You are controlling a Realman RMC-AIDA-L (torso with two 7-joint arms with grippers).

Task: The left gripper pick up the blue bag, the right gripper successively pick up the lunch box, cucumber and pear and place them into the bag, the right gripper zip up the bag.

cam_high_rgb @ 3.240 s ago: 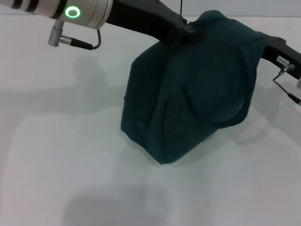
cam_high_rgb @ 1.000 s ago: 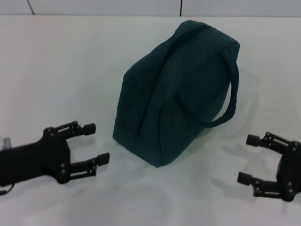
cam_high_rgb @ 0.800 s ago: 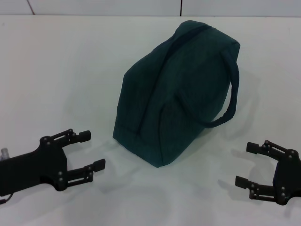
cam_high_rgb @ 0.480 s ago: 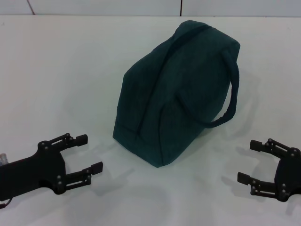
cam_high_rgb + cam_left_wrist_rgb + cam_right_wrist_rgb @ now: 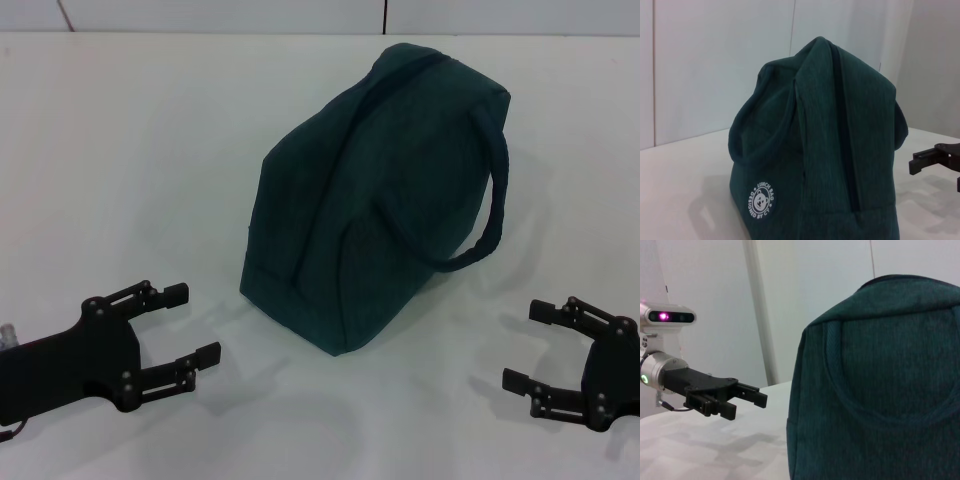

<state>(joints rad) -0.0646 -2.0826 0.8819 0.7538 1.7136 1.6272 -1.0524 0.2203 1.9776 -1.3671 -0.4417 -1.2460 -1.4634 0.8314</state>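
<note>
Since a few seconds ago both my arms have come off the blue bag (image 5: 385, 190) and dropped low to either side of it; over the last second they have barely shifted. My left gripper (image 5: 187, 325) rests near the table's front edge, well apart from the bag, its fingers spread and empty. My right gripper (image 5: 532, 345) sits opposite, likewise spread and holding nothing. The bag stands alone mid-table (image 5: 130, 150), bulging, with one loop handle hanging down its side and its round white logo (image 5: 762, 200) facing my left wrist. The dark seam along the top looks closed, though I cannot make out the zipper pull, so I judge the zipping done and the task at its end. No lunch box, cucumber or pear shows outside; the next move is probably just parking.
</note>
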